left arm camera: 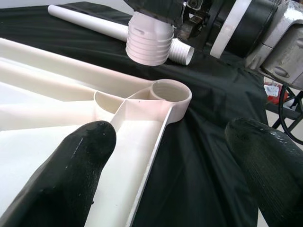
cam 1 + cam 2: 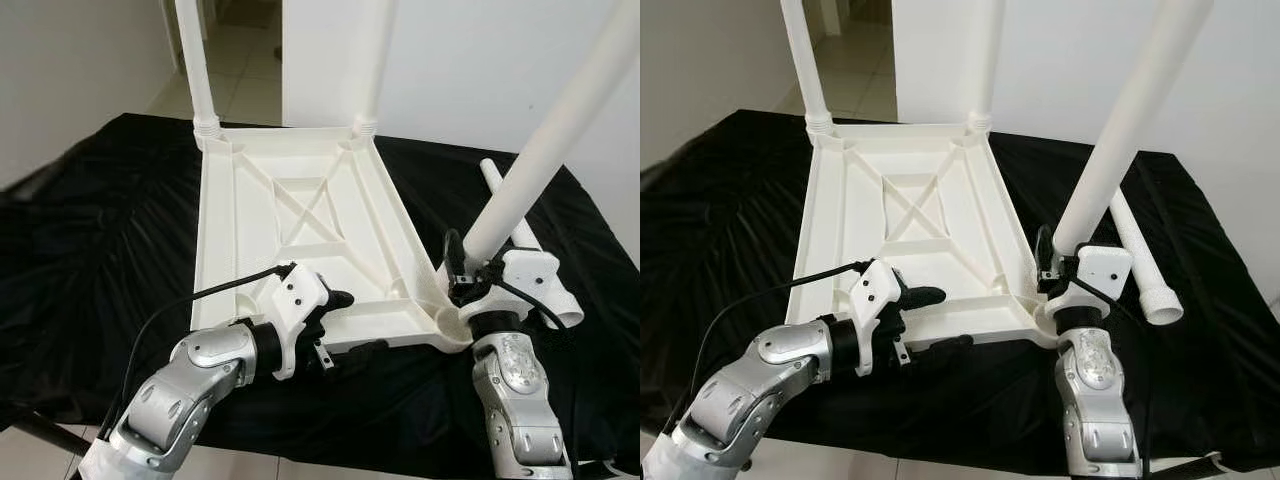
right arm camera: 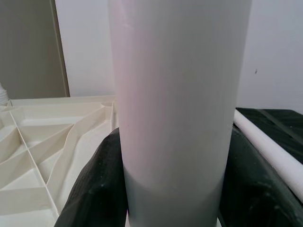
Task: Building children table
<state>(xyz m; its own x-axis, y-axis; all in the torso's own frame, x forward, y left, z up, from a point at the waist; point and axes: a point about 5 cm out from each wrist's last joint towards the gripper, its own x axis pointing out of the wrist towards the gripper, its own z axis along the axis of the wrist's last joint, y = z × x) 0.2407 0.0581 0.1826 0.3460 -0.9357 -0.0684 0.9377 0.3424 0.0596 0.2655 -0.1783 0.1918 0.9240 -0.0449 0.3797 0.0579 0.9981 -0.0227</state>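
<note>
Right tool (image 2: 462, 272) grips a white leg (image 2: 540, 160) above the tabletop's (image 2: 300, 215) corner socket (image 1: 170, 91); left tool (image 2: 345, 325) open astride its rim.

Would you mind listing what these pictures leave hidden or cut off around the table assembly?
- Tops of the two far legs and the held leg: cut by the eye views' upper edge.
- Held leg's threaded end: hidden in the eye views behind the right gripper; left wrist view shows it above the socket.
- Left gripper lower finger: partly cut off in the left wrist view.
- Spare leg: partly behind the held leg.
</note>
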